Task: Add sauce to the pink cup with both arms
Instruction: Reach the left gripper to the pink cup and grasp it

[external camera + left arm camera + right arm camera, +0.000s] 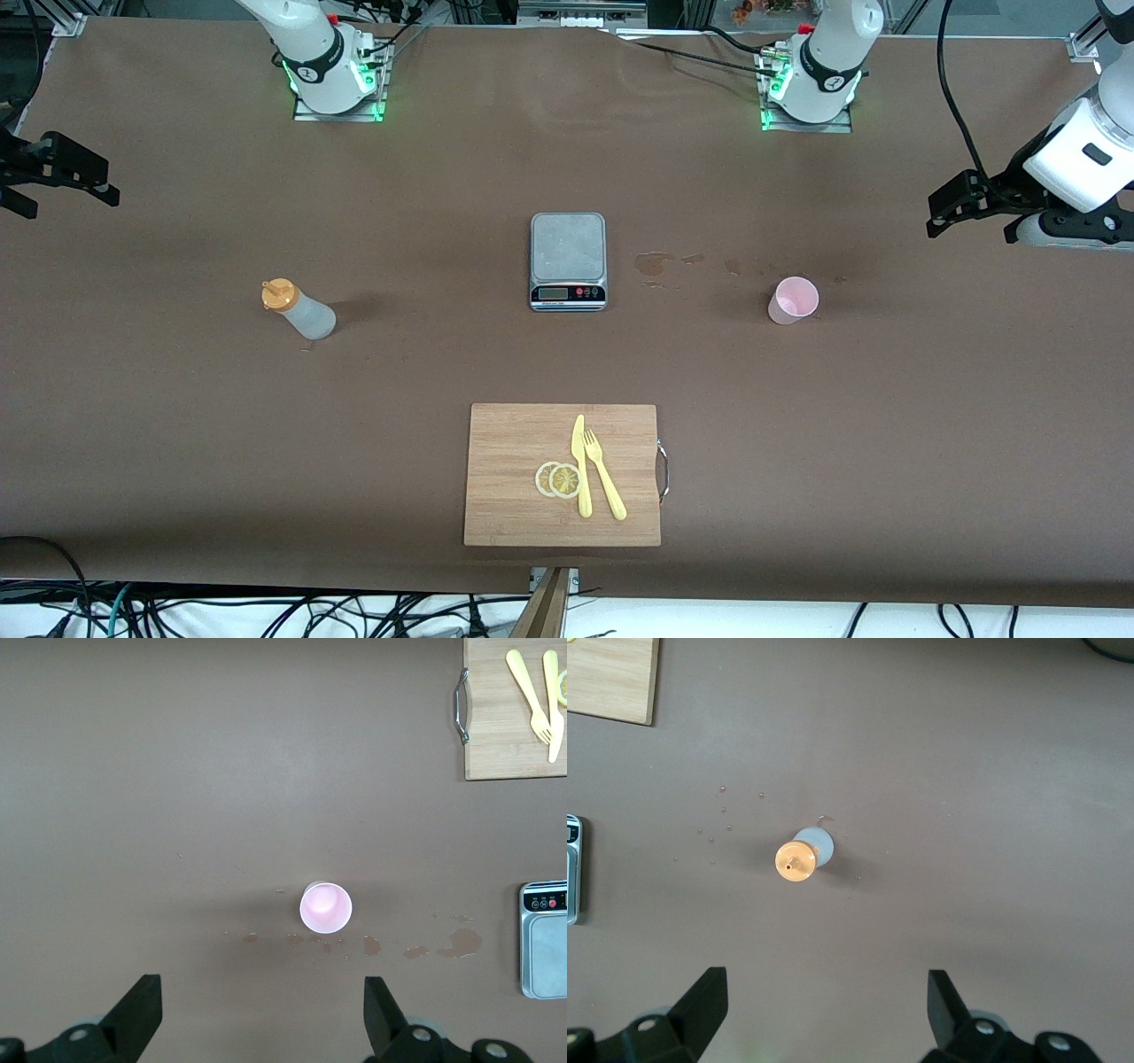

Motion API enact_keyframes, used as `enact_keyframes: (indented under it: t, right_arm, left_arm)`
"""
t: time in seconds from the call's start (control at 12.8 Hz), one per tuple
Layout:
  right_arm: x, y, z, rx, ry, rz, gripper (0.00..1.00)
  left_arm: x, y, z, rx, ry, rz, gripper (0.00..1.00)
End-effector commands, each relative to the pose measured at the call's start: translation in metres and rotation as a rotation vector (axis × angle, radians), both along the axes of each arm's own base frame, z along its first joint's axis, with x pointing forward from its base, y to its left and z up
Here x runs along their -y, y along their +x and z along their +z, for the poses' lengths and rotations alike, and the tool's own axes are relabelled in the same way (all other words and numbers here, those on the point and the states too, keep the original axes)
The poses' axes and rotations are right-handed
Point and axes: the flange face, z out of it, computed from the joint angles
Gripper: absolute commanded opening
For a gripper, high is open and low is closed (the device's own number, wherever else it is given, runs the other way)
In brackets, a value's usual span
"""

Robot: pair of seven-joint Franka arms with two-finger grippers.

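The sauce bottle [299,310], whitish with an orange cap, stands upright on the brown table toward the right arm's end; it also shows in the right wrist view [803,857]. The pink cup [793,299] stands upright toward the left arm's end and looks empty in the left wrist view [325,907]. My left gripper [970,229] hangs open and empty over the table's left-arm end; its fingers [142,1010] stand wide apart, clear of the cup. My right gripper [75,202] hangs open and empty over the right-arm end, its fingers [704,1005] clear of the bottle.
A kitchen scale [568,260] sits mid-table between bottle and cup. Wet stains [656,262] lie between scale and cup. A wooden cutting board [514,443] nearer the front camera carries a yellow knife [581,470], a fork [604,483] and lemon slices [558,479].
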Motion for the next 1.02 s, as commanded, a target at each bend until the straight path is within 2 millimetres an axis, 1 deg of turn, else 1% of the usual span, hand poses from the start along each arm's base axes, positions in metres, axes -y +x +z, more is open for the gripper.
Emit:
enact_keyframes:
  t: [0.0,0.62,0.7,0.94]
  right_arm:
    - [0.0014,-0.0025,0.0042,0.001,0.003,0.001,1.0]
    - [0.0014,-0.0023,0.0043,0.002,0.003,0.001,1.0]
    - [0.0014,-0.0023,0.0043,0.002,0.003,0.001,1.0]
    - [0.0014,-0.0023,0.0043,0.002,0.003,0.001,1.0]
  left_arm:
    - [-0.0024,0.0023,0.0075,-0.003,-0.012,0.008,1.0]
    - [0.0017,0.0029,0.0057,-0.006,-0.01,-0.001,1.0]
    - [-0.0019,0.0032,0.0065,-0.004,-0.016,-0.005,1.0]
    - [-0.0003,0.003,0.0057,-0.005,-0.007,-0.006,1.0]
